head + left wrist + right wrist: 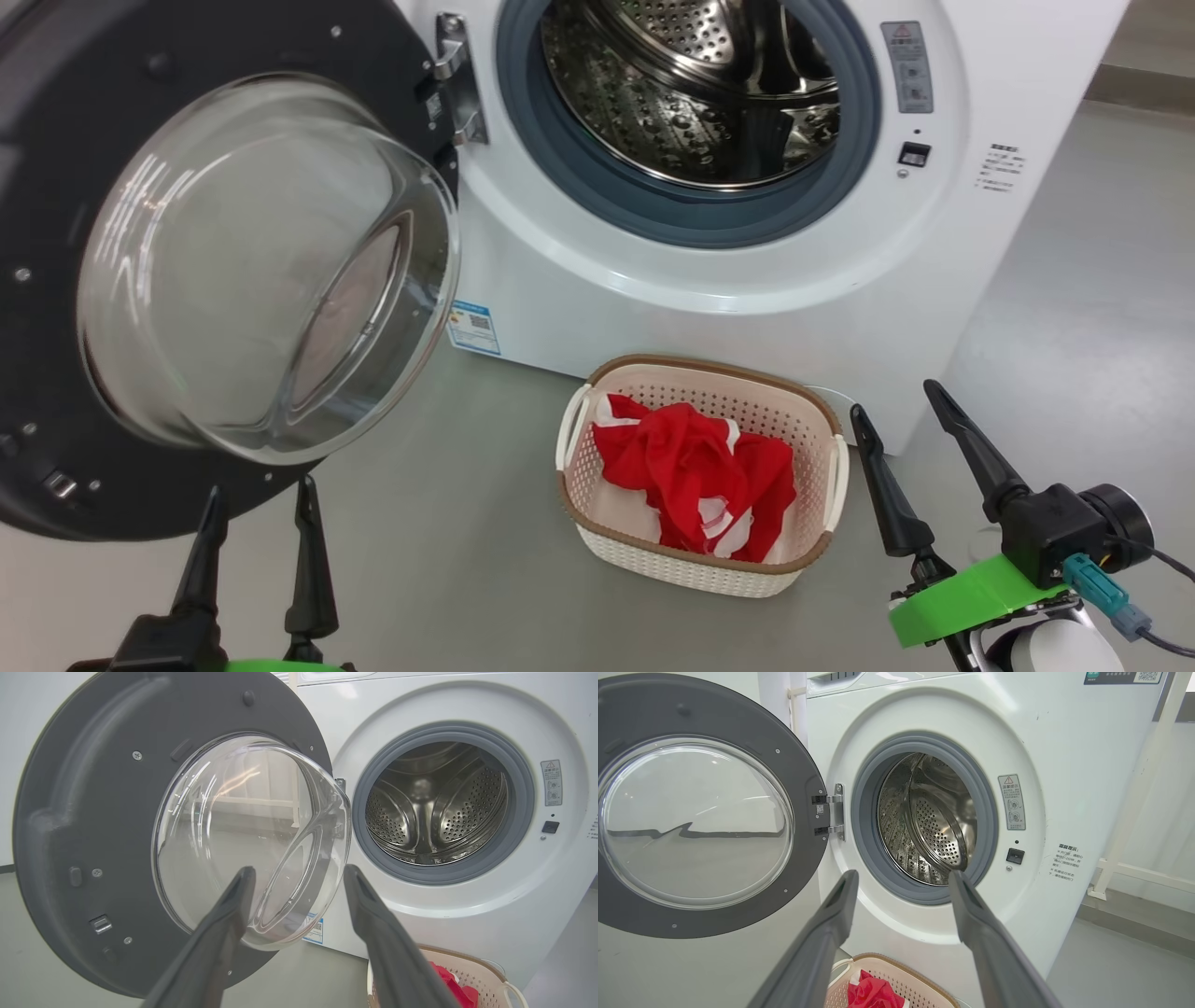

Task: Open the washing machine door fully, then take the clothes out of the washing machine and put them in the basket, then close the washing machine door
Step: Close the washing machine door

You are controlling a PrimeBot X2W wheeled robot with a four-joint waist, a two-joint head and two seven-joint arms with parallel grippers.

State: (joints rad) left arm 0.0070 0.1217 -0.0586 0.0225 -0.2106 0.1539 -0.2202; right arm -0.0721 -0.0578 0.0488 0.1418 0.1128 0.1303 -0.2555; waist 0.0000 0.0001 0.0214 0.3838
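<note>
The washing machine [709, 280] [467, 933] [1064, 742] is white, and its steel drum [691, 84] [434, 807] [929, 821] looks bare. The washing machine door [56, 373] [93, 812] [803, 765] stands swung wide to the left, glass bowl facing outward. On the floor before the machine sits the basket [597, 532] [486, 975] [915, 984] with the red clothes [695, 471] [455, 984] [871, 994] lying inside. My left gripper [260, 504] [299, 877] is open and empty, just below the door's glass. My right gripper [894, 399] [903, 879] is open and empty, right of the basket.
Grey floor [448, 560] spreads around the basket and right of the machine. A blue label sticker [472, 327] marks the machine's lower front. White frame rails [1125, 868] stand beside the machine's right side in the right wrist view.
</note>
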